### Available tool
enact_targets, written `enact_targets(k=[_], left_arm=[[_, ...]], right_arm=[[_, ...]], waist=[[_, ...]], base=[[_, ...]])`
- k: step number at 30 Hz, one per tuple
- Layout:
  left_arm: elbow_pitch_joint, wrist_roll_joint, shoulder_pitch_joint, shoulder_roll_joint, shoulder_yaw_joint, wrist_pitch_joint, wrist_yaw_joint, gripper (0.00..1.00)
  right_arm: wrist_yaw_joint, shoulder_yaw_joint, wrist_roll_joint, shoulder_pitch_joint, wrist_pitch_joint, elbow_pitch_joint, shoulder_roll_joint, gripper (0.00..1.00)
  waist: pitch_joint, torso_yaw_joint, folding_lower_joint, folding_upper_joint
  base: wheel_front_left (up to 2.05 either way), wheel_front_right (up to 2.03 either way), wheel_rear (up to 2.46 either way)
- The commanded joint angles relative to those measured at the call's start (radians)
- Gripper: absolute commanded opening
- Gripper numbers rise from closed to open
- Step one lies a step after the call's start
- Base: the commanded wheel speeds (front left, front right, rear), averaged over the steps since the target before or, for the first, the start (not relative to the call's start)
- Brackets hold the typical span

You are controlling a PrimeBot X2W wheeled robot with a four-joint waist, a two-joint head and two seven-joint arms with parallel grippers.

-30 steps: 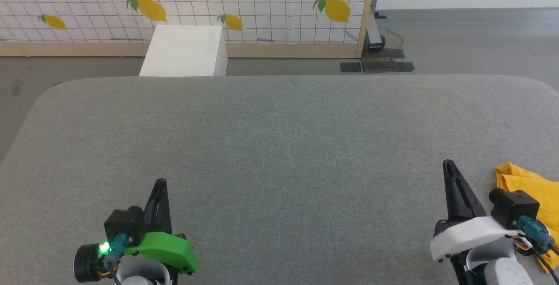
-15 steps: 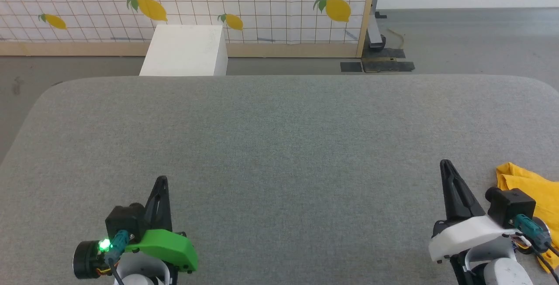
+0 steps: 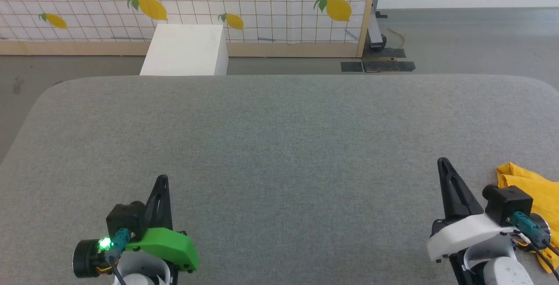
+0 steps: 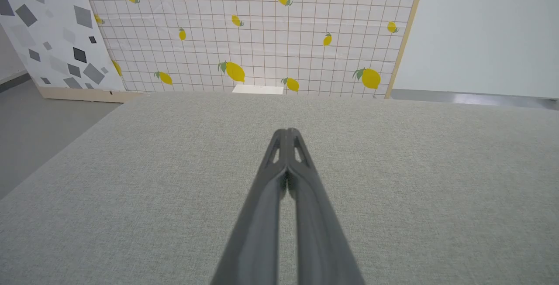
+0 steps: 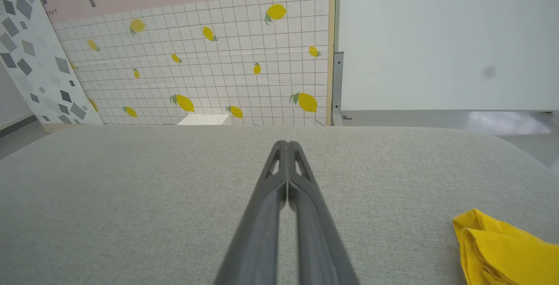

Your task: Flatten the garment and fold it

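The garment (image 3: 530,187) is a crumpled mustard-yellow heap at the near right corner of the grey padded table (image 3: 279,136), partly hidden behind my right wrist. In the right wrist view the garment (image 5: 502,250) lies at the lower right, a little to the right of my fingers. My right gripper (image 3: 443,162) is shut and empty, just left of the cloth and not touching it. My left gripper (image 3: 162,178) is shut and empty at the near left, over bare table. Both pairs of fingers (image 4: 287,133) (image 5: 286,144) are pressed together at the tips.
A white box (image 3: 185,50) stands on the floor beyond the table's far edge. Behind it runs a lemon-print grid panel (image 3: 262,5) with a wooden frame. Grey floor (image 3: 471,40) lies at the far right, with a dark floor plate (image 3: 377,65).
Both grippers have risen very slightly over the table. The garment has not moved.
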Motion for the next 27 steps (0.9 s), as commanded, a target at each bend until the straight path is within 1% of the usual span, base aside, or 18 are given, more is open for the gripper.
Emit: enact_targets(k=[1,27], left_arm=[[-0.009,0.02,0.009,-0.005,0.005,0.007,-0.006,0.0],[-0.061,0.063,0.018,-0.014,0.018,0.064,-0.014,0.0]], right_arm=[[-0.001,0.003,-0.014,0.017,0.006,-0.011,0.0,0.0],[-0.001,0.018,-0.055,0.034,0.063,-0.077,0.0,0.0]], waist=[[0.0,0.0,0.0,0.0],[0.002,0.003,0.0,0.0]], base=[[0.0,0.0,0.0],[0.0,0.0,0.0]])
